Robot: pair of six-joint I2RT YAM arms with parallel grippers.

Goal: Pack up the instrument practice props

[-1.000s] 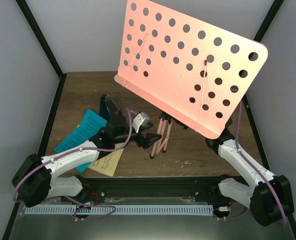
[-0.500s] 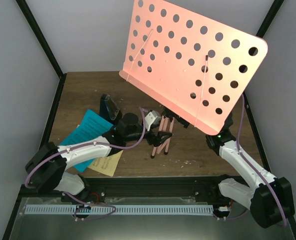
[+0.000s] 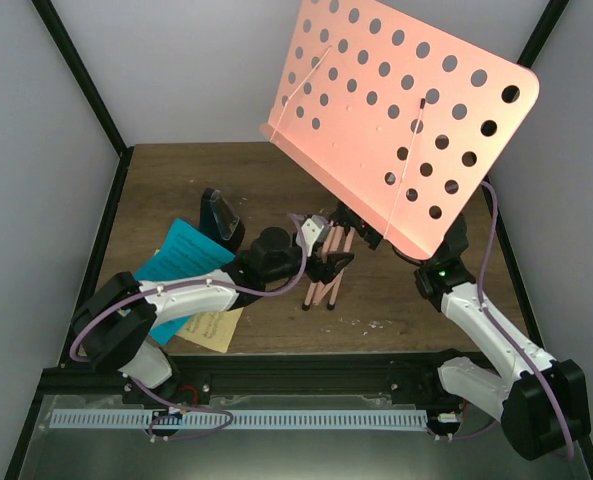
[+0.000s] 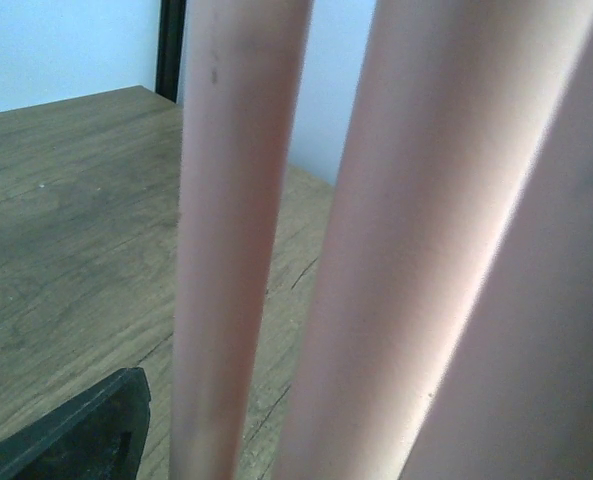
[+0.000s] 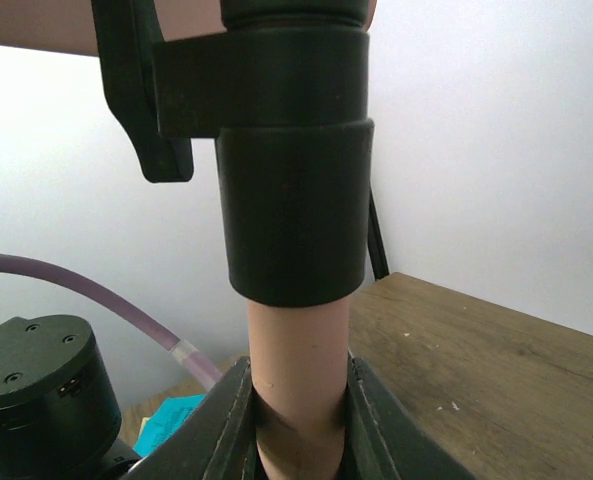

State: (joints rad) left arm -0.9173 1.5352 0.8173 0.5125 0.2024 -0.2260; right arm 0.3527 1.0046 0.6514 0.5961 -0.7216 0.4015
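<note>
1. Far left in the top view, the cyan page lies flat near the left edge of the surface. My left arm crosses over its near part.
2. The yellow page lies close to the front edge, partly under the same arm.
3. The metronome stands just behind the cyan page. There is bare wood behind it and to its right.
4. My left jaws reach in at the legs of the stand. Their own camera shows pink legs, wood and wall behind them, and one black finger low on the left. They are open, not clenched.
5. The stand is right of centre, its feet on the wood near the front. The desk is tilted, and it overhangs the right rear of the surface.
6. The desk's upper right corner comes near the black frame post on the right wall, so room is tight there. More open wood shows at the left rear.
7. From above the desk hides my right jaws. The right wrist view shows them clenched on the pink pole, with a finger pressed to each side just under the black collar.
</note>
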